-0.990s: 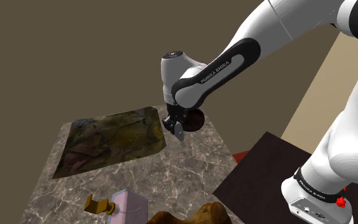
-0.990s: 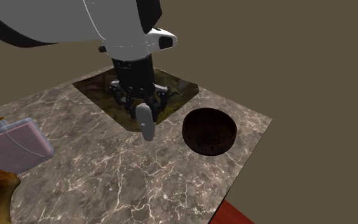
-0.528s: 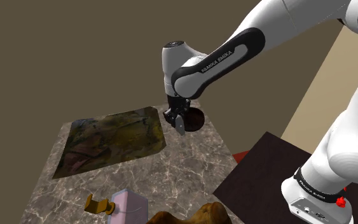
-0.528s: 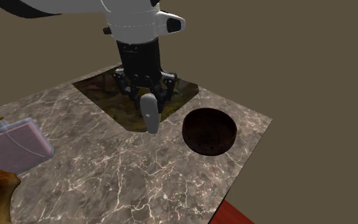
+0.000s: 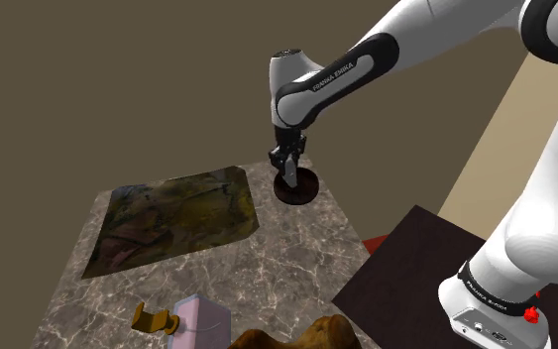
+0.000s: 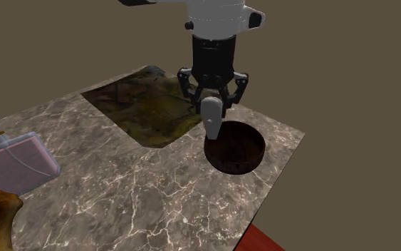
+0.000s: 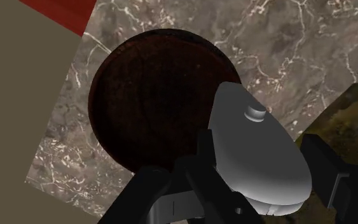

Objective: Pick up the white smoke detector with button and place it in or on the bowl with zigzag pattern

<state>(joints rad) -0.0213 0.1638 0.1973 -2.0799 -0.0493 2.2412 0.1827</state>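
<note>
The claw [image 6: 213, 108] is squeezing the smoke detector [image 6: 211, 123] between its two black fingers, holding it up on its edge. The detector is looking pale grey and round, with a small button [image 7: 255, 113] sticking out of its face. It is hanging in the air just over the rim of the dark brown bowl [image 6: 253, 161], on the side near the dark painted mat [image 6: 145, 107]. White letters on the arm [image 5: 331, 77] are spelling FRANKA EMIKA. A second ago the claw was hanging over the mat's edge beside the bowl; now it is sitting over the bowl. The bowl is staying put on the marble table [image 6: 120, 192].
</note>
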